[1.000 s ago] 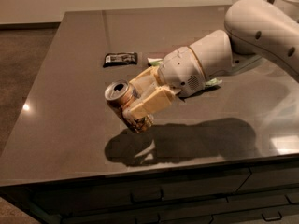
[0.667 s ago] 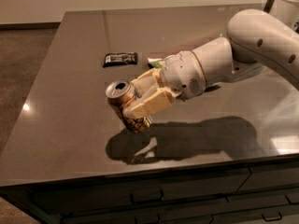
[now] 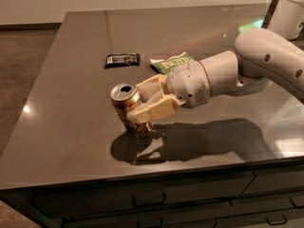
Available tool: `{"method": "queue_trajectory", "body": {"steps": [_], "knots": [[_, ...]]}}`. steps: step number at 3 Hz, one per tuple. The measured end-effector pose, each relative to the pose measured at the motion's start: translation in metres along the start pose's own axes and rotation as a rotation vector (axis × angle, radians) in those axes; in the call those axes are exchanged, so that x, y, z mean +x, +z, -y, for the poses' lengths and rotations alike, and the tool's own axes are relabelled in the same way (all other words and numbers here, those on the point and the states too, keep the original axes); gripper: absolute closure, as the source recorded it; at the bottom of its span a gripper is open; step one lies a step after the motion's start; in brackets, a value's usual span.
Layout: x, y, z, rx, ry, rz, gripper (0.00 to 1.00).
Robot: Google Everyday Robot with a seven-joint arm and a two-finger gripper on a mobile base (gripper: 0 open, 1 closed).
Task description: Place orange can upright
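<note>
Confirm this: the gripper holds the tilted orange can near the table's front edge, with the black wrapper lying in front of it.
No: the camera view shows the black wrapper behind the orange can, farther back on the table. The gripper grips the tilted can as stated.

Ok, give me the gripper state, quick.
Gripper: closed on the orange can, holding it tilted, low at the front of the table.

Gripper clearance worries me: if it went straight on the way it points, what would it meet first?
The slim orange-bronze metal can, tilted, which the cream two-finger gripper clamps. Beyond it, seemingly only bare dark tabletop, though depth is unclear.
</note>
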State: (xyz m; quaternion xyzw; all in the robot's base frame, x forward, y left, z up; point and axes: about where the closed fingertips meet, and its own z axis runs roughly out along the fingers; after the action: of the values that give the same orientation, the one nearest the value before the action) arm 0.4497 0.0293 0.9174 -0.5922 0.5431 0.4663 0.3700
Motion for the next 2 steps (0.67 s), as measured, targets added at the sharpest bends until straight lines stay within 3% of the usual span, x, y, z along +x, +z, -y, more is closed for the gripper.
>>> {"method": "queue_trajectory", "body": {"steps": [2], "knots": [[0.0064, 0.0067, 0.0011, -0.011, -0.015, 0.11, 1.0]]}}
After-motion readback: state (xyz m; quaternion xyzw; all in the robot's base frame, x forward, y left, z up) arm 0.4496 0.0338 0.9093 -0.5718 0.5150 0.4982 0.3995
